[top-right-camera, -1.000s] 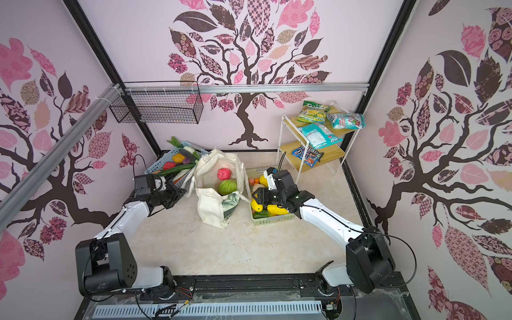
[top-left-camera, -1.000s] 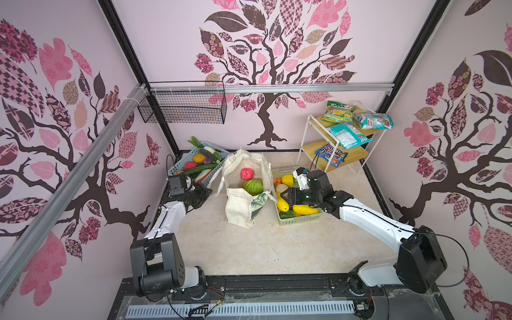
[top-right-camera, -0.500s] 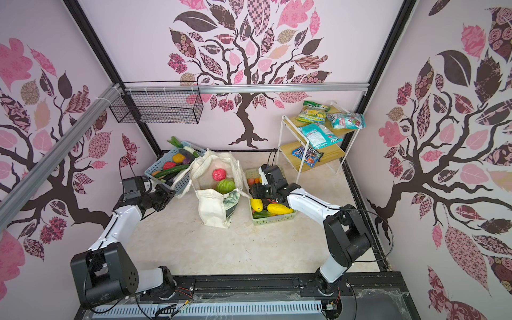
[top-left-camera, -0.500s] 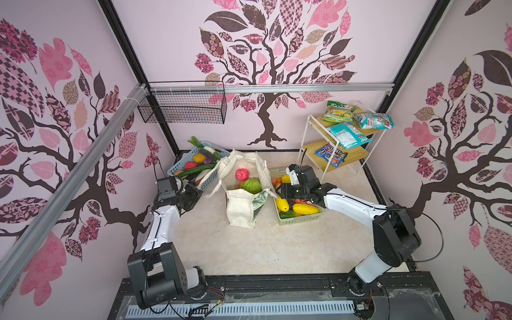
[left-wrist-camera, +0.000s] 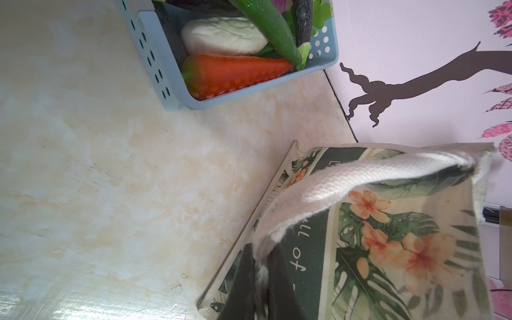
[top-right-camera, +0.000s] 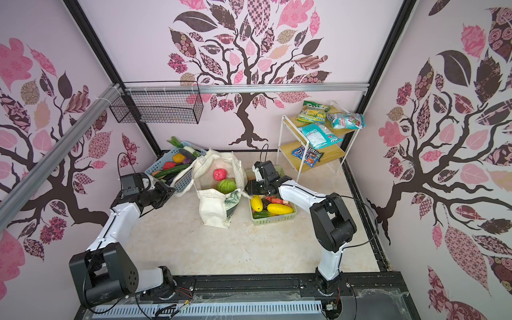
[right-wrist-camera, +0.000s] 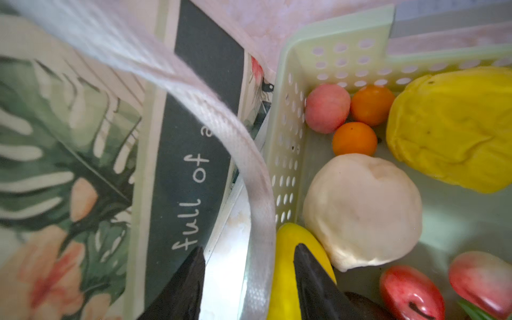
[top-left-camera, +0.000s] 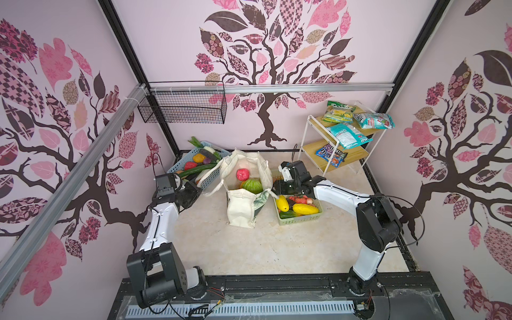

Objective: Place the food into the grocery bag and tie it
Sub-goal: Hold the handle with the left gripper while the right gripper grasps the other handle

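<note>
The grocery bag (top-left-camera: 240, 205) (top-right-camera: 214, 210) stands open mid-floor. Inside it lie a red bumpy fruit (top-left-camera: 243, 174) and a small striped watermelon (top-left-camera: 252, 186). My left gripper (top-left-camera: 197, 191) (left-wrist-camera: 261, 249) is shut on the bag's left loop handle (left-wrist-camera: 360, 177), and the strap runs taut to the bag (left-wrist-camera: 388, 249). At the bag's right side my right gripper (top-left-camera: 274, 188) (right-wrist-camera: 249, 249) is open. The other handle strap (right-wrist-camera: 221, 116) hangs between its fingers without being pinched. More food fills the pale-green basket (top-left-camera: 302, 219) (right-wrist-camera: 285, 138): yellow fruit (right-wrist-camera: 448, 127), a white round piece (right-wrist-camera: 363, 210) and oranges (right-wrist-camera: 354, 138).
A blue basket (top-left-camera: 211, 177) (left-wrist-camera: 155, 55) of vegetables stands behind the left gripper, a little apart from the bag. A two-tier shelf (top-left-camera: 340, 155) with snack packets stands at the back right. A black wire basket (top-left-camera: 182, 108) hangs from the back rail. Bare marble floor lies in front of the bag.
My right gripper has shifted left from over the green basket to the bag's right handle, and its jaws have narrowed around the strap. The left gripper still pinches its handle.
</note>
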Action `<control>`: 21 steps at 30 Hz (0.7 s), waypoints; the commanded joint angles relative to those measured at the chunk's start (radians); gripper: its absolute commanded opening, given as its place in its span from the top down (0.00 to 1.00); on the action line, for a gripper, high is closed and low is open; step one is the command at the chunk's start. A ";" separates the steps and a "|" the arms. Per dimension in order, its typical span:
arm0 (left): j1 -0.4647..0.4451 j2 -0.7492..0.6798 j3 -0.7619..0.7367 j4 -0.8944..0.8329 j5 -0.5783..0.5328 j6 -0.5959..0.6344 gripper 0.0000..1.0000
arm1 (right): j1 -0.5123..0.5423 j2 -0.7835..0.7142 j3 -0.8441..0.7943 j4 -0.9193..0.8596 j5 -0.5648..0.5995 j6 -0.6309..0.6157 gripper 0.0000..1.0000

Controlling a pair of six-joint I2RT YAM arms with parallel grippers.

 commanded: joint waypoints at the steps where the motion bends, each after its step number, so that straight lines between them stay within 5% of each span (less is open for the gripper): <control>1: -0.008 -0.009 0.045 -0.015 -0.017 0.025 1.00 | 0.006 0.052 0.030 -0.061 -0.017 -0.030 0.48; 15: -0.008 -0.005 0.061 -0.034 -0.020 0.046 1.00 | 0.005 0.084 0.045 0.013 -0.087 -0.001 0.63; 21: -0.009 -0.006 0.062 -0.041 -0.024 0.051 1.00 | 0.005 0.105 0.059 0.019 -0.084 -0.007 0.77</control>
